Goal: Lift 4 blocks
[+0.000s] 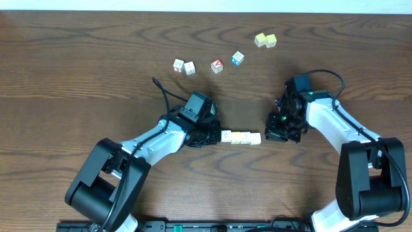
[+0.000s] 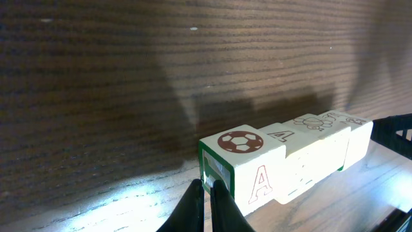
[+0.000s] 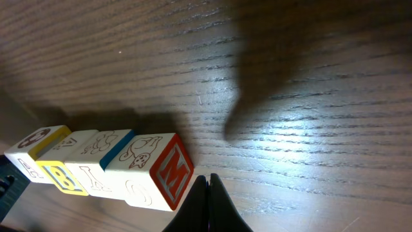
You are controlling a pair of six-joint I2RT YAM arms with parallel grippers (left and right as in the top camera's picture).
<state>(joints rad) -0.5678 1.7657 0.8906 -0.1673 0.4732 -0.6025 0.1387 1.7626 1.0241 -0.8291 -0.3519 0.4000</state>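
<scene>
Showing the row of four blocks (image 1: 241,138) lying mid-table between the left gripper (image 2: 207,193) and right gripper (image 3: 207,190), each with fingers pressed together, tip at or just beside one end of the row. Likely hazard: uneven end pressure buckles the row and drops the middle blocks. Table edges and spare cubes (image 1: 217,65) lie well apart, leaving open room around.

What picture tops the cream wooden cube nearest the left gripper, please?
A brown soccer ball; clearest in left wrist view.
</scene>
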